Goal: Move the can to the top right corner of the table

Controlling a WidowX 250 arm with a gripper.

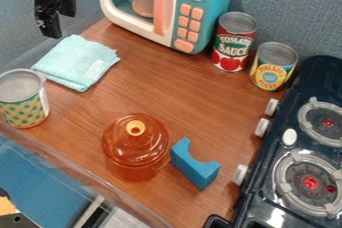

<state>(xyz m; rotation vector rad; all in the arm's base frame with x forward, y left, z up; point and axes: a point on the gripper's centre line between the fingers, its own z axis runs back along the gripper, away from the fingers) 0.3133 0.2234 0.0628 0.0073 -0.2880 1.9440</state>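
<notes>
Nearest, the tabletop's (pixel 177 79) front edge slants from the left of the frame down to bottom centre, along a see-through rim. Just inside it, at lower centre, stand an orange lidded jar (pixel 136 144) and, just beside it, a blue notched block (pixel 194 164); the stove (pixel 264 164) bounds my room on the right. The patterned can (pixel 24 107) stands upright at the left, close to that front edge; I cannot tell whether it is the can meant, since two more stand at upper right. It has a grey metal top and a green-and-yellow patterned side. From there a broad stretch of wood runs between the jar and the folded light-blue cloth (pixel 77 63) towards the upper right. The yellow-labelled can (pixel 272 67) stands near the stove, and farther up the red-labelled can (pixel 234 42) stands beside the teal microwave (pixel 208 2). At upper left my claw (pixel 59 24) hangs open above the cloth's far side, gripping nothing.
</notes>
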